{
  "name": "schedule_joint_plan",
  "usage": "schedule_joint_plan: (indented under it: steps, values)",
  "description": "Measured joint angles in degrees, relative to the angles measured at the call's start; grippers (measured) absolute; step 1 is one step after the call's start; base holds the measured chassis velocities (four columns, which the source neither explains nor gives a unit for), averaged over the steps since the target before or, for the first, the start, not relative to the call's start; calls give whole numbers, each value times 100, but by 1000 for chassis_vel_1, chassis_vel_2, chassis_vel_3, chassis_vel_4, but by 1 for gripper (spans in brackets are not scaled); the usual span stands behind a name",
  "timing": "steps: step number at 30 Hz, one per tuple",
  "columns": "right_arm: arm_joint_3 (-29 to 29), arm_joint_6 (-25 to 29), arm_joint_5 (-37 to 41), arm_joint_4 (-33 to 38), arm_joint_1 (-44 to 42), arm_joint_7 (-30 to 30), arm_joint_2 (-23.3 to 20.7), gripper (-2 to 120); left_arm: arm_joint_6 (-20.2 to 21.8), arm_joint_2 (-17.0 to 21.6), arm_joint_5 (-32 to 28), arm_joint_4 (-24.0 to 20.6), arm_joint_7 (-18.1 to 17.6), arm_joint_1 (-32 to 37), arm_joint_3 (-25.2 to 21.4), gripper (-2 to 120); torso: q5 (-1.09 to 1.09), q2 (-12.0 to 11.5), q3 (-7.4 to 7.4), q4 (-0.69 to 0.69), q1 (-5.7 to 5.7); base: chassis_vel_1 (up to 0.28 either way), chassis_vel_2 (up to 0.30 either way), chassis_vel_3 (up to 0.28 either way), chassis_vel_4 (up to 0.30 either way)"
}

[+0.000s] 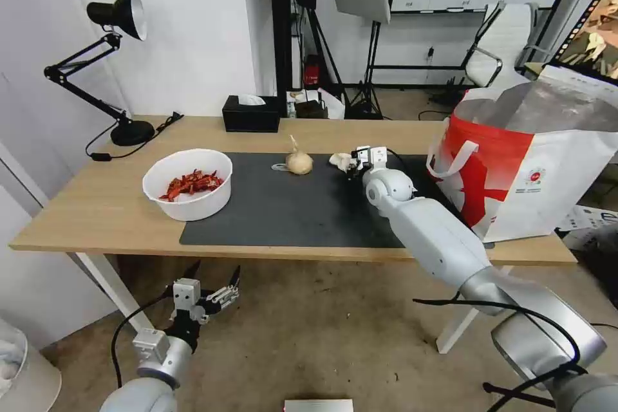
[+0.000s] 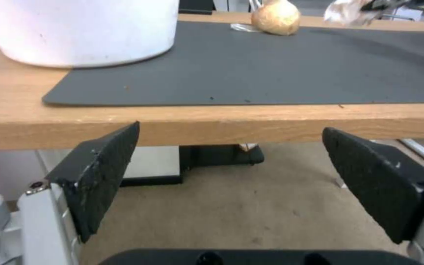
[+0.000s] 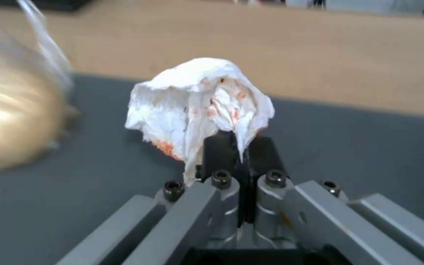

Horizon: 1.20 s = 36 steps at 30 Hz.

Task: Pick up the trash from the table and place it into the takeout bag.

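1. my right gripper [image 1: 353, 166] is out over the far middle of the dark grey mat [image 1: 290, 212], its black fingers [image 3: 214, 152] pressed together on a fold of the crumpled white paper [image 3: 197, 97].
2. the paper is stained orange-red and bulges up and out past my fingertips; whether it is touching the mat or lifted off it, i cannot tell.
3. the small beige knotted bundle [image 1: 299, 162] sits on the mat just beside the paper, toward my left, with a bit of clear film lying next to it.
4. the white bowl [image 1: 187, 183] of red scraps stands at the mat's left edge, partly on the mat and partly on the bare wood of the table [image 1: 90, 212].
5. the takeout bag [image 1: 534, 167] stands upright at the table's right end, mouth open, silver lining showing, near my right arm.
6. my left gripper [image 1: 212, 283] hangs below the table's front edge, its fingers [image 2: 99, 176] spread wide, holding nothing.
7. a black tissue box [image 1: 251, 114] and a black desk lamp [image 1: 109, 64] stand along the far side of the table.
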Motion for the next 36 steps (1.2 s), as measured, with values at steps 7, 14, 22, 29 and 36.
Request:
schedule_joint_plan:
  steps: [7,14,22,29,36]
  values:
    - [115,29,384,1847,-357,670,-767,0,1,4,-26,4,-7,-8,-25,100,1,0,-1,0,0,0,0,0,0]
    - [668,-85,288,3419,-304,2018,-1665,0,2,-57,-44,-104,-7,-4,57,100,1,0,-1,0,0,0,0,0,0]
    - [1235,-547,233,3088,-49,2822,-2116,0,2,-107,-18,-295,79,57,154,100,3,-1,0,0,0,0,0,0,0]
    - [1442,-657,511,3079,-278,3037,-2321,0,1,-115,-16,-312,108,73,185,100,1,-1,0,0,0,0,0,0,0]
    - [1531,-643,714,3225,-443,3322,-2358,0,3,-115,-25,-371,109,26,251,100,1,0,0,1,0,0,0,0,0]
